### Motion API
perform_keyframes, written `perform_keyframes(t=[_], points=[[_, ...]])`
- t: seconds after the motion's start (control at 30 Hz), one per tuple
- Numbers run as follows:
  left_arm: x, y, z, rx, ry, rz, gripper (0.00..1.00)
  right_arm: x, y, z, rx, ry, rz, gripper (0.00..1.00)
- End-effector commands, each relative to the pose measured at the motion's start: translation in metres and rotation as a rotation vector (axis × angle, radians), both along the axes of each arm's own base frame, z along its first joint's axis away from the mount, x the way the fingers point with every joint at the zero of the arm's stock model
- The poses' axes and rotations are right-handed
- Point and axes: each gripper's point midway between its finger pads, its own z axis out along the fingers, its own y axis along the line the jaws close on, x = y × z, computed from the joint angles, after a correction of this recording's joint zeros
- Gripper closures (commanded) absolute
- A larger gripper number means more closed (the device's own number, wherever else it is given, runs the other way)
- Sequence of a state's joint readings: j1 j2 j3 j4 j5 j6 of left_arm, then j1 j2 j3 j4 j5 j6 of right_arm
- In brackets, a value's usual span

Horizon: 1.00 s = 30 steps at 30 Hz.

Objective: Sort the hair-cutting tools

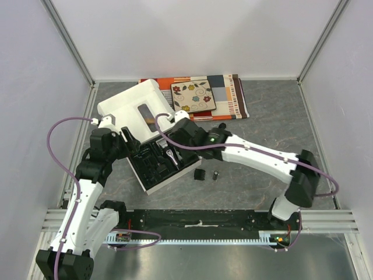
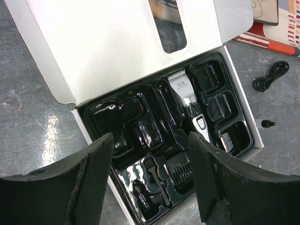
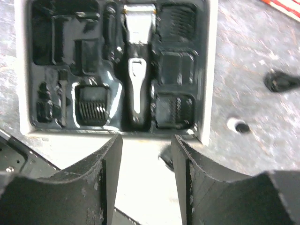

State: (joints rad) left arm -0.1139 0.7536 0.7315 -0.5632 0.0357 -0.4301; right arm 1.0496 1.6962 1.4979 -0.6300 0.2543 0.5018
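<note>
The black-and-silver hair clipper (image 3: pixel 135 70) (image 2: pixel 187 100) (image 1: pixel 171 156) lies in the middle slot of a black tray inside the open white box (image 1: pixel 152 188). Black comb guards (image 3: pixel 92 101) (image 2: pixel 182 172) and a small brush (image 2: pixel 157 181) fill other slots. Two small black parts (image 1: pixel 200 174) (image 1: pixel 215 174) rest on the table beside the box, and a coiled cord (image 2: pixel 270 76) lies farther off. My left gripper (image 2: pixel 150 161) (image 1: pixel 133 144) hangs open above the tray's corner. Over the black tray, my right gripper (image 3: pixel 146 145) (image 1: pixel 165 121) is open, with nothing between its fingers.
The box's lid (image 1: pixel 131 105) lies folded back toward the far left. A flowered tile (image 1: pixel 193 96) sits on a striped cloth (image 1: pixel 233 96) at the back. White walls enclose the grey table (image 1: pixel 274 116). A small black cylinder (image 2: pixel 267 123) lies right of the box.
</note>
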Motion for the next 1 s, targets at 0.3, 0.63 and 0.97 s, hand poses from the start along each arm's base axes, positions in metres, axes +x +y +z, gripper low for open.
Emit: perform_keyframes(t=[0.3, 0.63, 0.97], points=[[0.002, -0.005, 0.009, -0.033, -0.038, -0.002, 0.28, -0.051, -0.123, -0.04, -0.081, 0.047, -0.245, 0.43], [0.002, -0.006, 0.008, -0.035, -0.033, -0.009, 0.28, -0.062, -0.146, -0.067, -0.095, 0.072, -0.305, 0.42], [0.001, -0.008, 0.008, -0.039, -0.034, -0.019, 0.28, -0.057, -0.137, -0.085, -0.111, 0.079, -0.315, 0.44]])
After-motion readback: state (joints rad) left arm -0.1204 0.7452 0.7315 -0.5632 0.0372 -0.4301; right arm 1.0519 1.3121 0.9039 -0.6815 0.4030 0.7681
